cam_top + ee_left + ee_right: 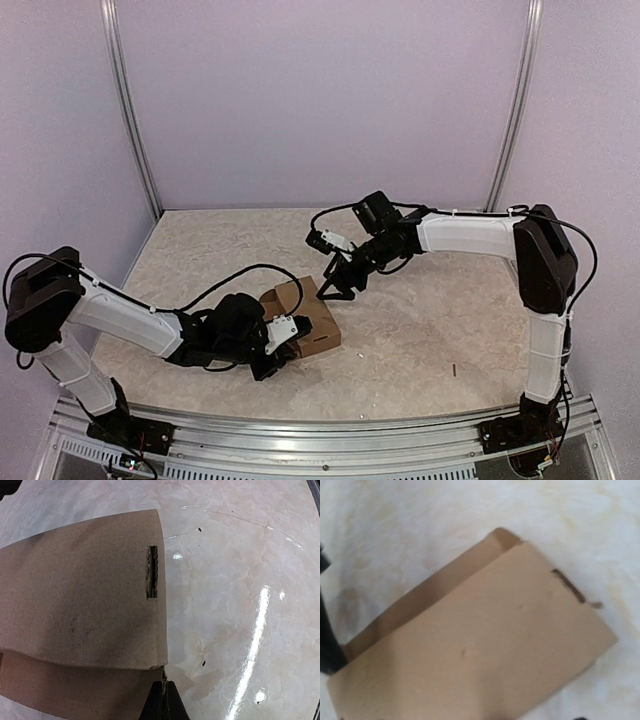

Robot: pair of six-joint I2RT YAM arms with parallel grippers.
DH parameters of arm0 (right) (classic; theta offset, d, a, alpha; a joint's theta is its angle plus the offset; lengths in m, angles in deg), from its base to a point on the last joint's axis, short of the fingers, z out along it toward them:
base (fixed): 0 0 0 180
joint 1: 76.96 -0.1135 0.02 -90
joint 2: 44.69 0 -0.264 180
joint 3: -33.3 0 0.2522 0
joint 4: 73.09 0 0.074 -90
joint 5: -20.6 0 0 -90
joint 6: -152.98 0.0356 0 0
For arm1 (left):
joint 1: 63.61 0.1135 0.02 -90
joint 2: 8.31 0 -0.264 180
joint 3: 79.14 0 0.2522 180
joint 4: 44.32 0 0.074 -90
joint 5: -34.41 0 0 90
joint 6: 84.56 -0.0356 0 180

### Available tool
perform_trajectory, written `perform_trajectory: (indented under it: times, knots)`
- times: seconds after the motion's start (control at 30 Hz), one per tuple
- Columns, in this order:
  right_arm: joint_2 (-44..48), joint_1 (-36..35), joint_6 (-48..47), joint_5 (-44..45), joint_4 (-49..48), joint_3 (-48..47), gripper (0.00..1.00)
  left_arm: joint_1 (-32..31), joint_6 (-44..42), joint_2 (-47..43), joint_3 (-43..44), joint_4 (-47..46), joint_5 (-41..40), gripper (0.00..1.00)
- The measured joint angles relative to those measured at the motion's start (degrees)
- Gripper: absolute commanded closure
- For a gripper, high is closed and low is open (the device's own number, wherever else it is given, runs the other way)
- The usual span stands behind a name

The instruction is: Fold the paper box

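Top external view: left hand (161,702) is pinching the paper box (315,320); right hand (335,288), hovering wide just beyond, is likely coming in to help fold it.

On the pale marbled table (430,330), the black left gripper (285,335) seems to pinch the left edge of the partly folded brown cardboard paper box (312,322), while the black right gripper (337,287) hangs spread-jawed just beside its far corner.

Probably a robotics lab booth: plain lilac walls (320,100), aluminium frame rails (131,120), a marble-patterned table (450,320).
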State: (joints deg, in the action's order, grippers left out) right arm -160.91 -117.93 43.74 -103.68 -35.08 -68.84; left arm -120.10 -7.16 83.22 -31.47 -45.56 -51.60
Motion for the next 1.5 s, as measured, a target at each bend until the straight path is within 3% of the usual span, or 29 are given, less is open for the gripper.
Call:
perform_trajectory:
  times: [0.4,1.03,1.5]
  knots:
    - [-9.51,0.11,10.58,-2.36,3.5,-3.85,0.26,-1.99,0.85,2.32,2.45,0.02,-3.32,1.0]
    - [-9.57,-0.22,14.47,-3.08,2.05,-3.41,0.3,-4.72,2.05,4.81,7.54,4.9,-9.03,1.0]
    - [-9.57,-0.22,15.65,-3.41,-0.2,-2.56,0.3,-5.6,4.76,7.93,17.51,18.32,-11.69,1.0]
